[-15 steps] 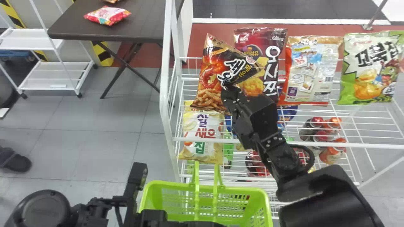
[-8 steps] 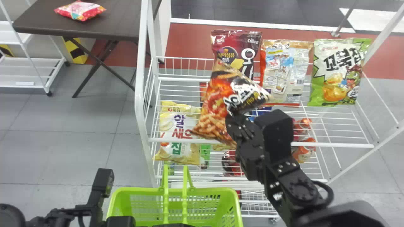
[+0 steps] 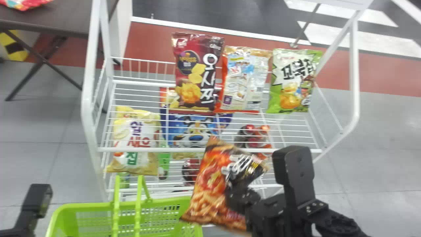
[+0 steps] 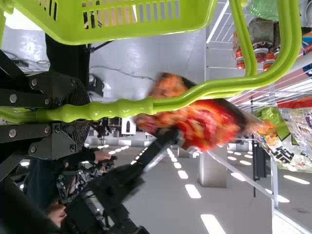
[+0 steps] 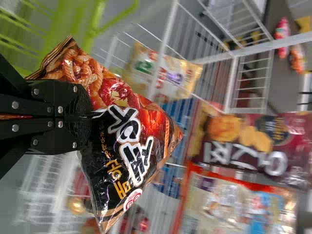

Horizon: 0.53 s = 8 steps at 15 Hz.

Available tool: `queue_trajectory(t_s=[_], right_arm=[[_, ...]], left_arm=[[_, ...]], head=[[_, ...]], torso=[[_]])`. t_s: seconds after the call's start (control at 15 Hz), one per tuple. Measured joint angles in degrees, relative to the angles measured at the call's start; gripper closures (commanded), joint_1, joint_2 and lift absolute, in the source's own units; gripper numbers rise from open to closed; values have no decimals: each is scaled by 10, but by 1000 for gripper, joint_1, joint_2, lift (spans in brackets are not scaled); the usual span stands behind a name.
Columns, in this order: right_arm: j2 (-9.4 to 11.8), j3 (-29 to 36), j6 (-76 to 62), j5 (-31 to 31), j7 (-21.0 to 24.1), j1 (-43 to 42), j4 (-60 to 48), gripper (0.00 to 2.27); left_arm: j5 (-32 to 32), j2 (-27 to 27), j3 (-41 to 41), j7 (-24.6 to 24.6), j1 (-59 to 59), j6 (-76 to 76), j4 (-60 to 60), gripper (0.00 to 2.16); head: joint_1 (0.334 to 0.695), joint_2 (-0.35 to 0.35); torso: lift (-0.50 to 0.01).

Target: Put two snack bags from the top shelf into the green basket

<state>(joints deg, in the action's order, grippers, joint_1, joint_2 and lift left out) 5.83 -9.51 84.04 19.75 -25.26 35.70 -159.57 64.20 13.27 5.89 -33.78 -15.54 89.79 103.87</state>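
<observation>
My right gripper (image 3: 241,194) is shut on the black and orange snack bag (image 3: 213,177), held in front of the shelf's front rail, just right of the green basket (image 3: 88,206). In the right wrist view the right gripper (image 5: 87,117) pinches the edge of this bag (image 5: 134,141). My left gripper (image 4: 80,113) is shut around the handle of the green basket (image 4: 126,24). On the top shelf (image 3: 210,150) stand a dark red bag (image 3: 197,74), a bag showing its back (image 3: 245,80) and a green bag (image 3: 291,82); a yellow bag (image 3: 136,141) is at the left.
Lower shelves hold a blue tiger bag (image 3: 194,130) and several red-topped bottles (image 3: 255,135). White frame posts (image 3: 88,82) rise at the shelf's left. A dark table (image 3: 59,16) stands at the far left.
The held bag has come away from the shelf and down toward the basket with my right gripper. The head view has shifted right, so shelf and basket sit further left.
</observation>
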Motion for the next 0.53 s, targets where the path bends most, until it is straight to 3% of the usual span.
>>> queue_trajectory(t_s=[0.13,0.47,0.53], right_arm=[[5,-9,30,-3,-11,5,-4,2246],[17,-108,19,-3,-7,-11,81,2219],[17,-131,15,-3,-5,-20,106,1774]], left_arm=[[2,-2,-1,1,4,0,1,2142],[6,-3,-2,1,5,0,4,2142],[7,-3,-1,1,5,0,5,2142]], head=[[695,-330],[695,-212],[695,-148]], torso=[[0],[0],[0]])
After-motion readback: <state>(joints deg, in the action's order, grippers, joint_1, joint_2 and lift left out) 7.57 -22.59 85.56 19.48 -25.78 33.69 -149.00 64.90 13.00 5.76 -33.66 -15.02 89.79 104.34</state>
